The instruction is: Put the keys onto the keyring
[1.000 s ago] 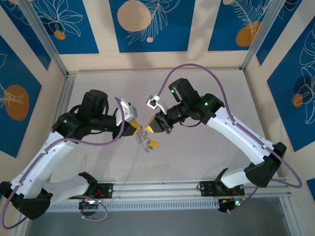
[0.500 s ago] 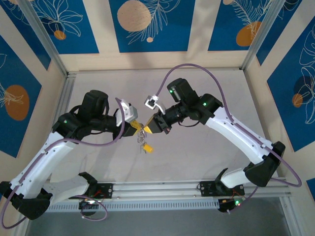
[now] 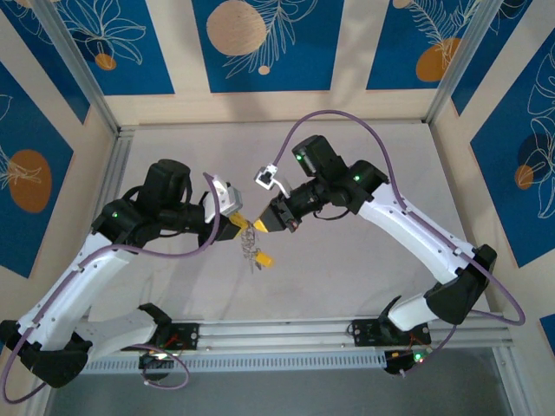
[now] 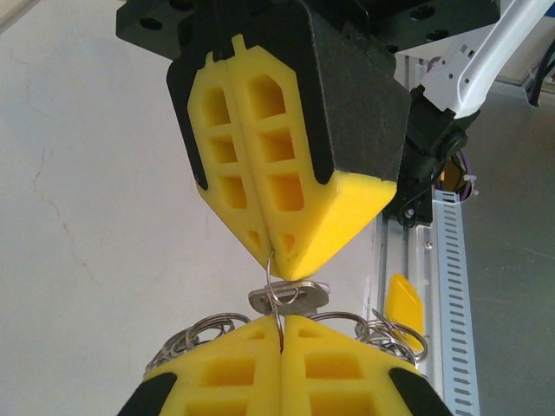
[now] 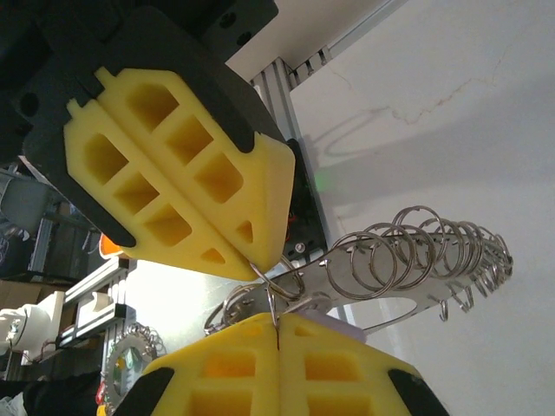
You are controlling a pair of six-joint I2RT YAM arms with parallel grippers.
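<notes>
**A:** What are you gripping?

**B:** I'm pinching the thin grey wire keyring (image 4: 274, 282) from both sides. My left jaws and my right jaws are both pressed fully shut and meeting tip to tip. Each pair is biting the wire between its yellow foam pads (image 4: 338, 368).

**A:** Why two grips so close together?

**B:** I think one side is steadying the wire while the other is working the small flat silvery key (image 4: 293, 300) along it. That key is sitting right in the gap between the tips. The rest is dangling below: a bunch of silvery split rings on a metal bar (image 5: 416, 251) and a yellow plastic tag (image 4: 404, 299).

**A:** Where is it all?

**B:** It's hanging in the air beyond the grey slotted aluminium rail (image 3: 277, 334), over about the rail's middle. The bundle is weighing the keyring down, so I'm expecting it to swing if either grip slips.

**A:** And around you?

**B:** Beyond the rail a pale grey counter (image 4: 87, 173), marked with hairline cracks, is lying under the bundle. Further beyond the rail, blue wall panels (image 3: 260, 43) with white leaf drawings and orange discs are standing in pale wooden frames.
</notes>
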